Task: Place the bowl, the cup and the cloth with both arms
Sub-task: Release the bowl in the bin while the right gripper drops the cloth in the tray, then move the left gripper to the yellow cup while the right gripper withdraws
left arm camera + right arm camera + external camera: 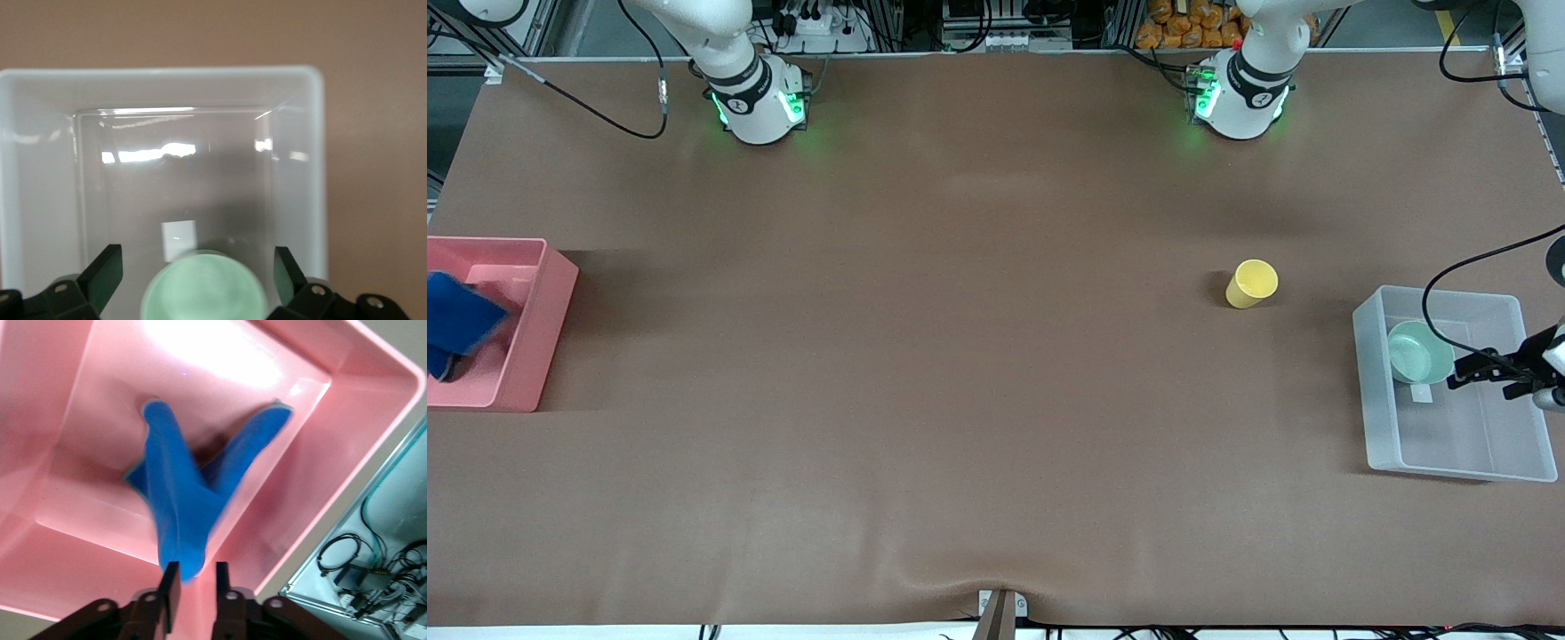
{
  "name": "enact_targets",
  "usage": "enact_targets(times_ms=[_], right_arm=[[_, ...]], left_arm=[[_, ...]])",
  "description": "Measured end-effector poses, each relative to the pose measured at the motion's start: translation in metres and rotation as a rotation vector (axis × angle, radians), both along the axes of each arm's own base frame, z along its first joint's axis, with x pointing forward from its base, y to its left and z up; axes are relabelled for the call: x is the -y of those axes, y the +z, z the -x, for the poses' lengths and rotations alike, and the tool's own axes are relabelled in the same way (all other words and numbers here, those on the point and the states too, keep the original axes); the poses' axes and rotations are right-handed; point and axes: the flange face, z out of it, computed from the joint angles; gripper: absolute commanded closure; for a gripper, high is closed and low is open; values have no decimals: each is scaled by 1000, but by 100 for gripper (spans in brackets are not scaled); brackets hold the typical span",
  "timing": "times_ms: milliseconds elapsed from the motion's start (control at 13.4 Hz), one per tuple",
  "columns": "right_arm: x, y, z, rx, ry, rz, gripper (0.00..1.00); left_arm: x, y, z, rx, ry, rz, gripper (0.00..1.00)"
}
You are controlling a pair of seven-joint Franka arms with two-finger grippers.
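Meanwhile the left end effector hung released over the smooth mint bowl in the clear tub; the right end effector was letting go of the soft blue cloth over the pink bin.

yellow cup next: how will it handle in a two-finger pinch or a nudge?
The cup is small, plain and handleless, so probably light. Its smooth tapered wall may slip up out of a pinch. It stands free on the table, so a nudge high up could tip it, then it would likely roll.

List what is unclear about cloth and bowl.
Right wrist view: cloth blurred, so right gripper hold on it is unclear.
Front view: cloth cut by the edge; right gripper out of frame.
Left wrist view: bowl cut by the edge.
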Motion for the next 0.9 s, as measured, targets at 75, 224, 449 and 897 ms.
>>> enact_targets(times_ms=[75, 224, 449, 897], right_arm=[[-5, 1, -2, -8, -3, -16, 0], [-25, 16, -14, -10, 12, -39, 0], [-76, 56, -36, 6, -12, -61, 0], [-171, 109, -62, 11, -103, -42, 0]], left_arm=[[23, 17, -5, -19, 29, -2, 0], [70, 45, -6, -61, 77, 40, 0], [120, 43, 9, -113, 98, 67, 0], [206, -7, 78, -164, 116, 30, 0]])
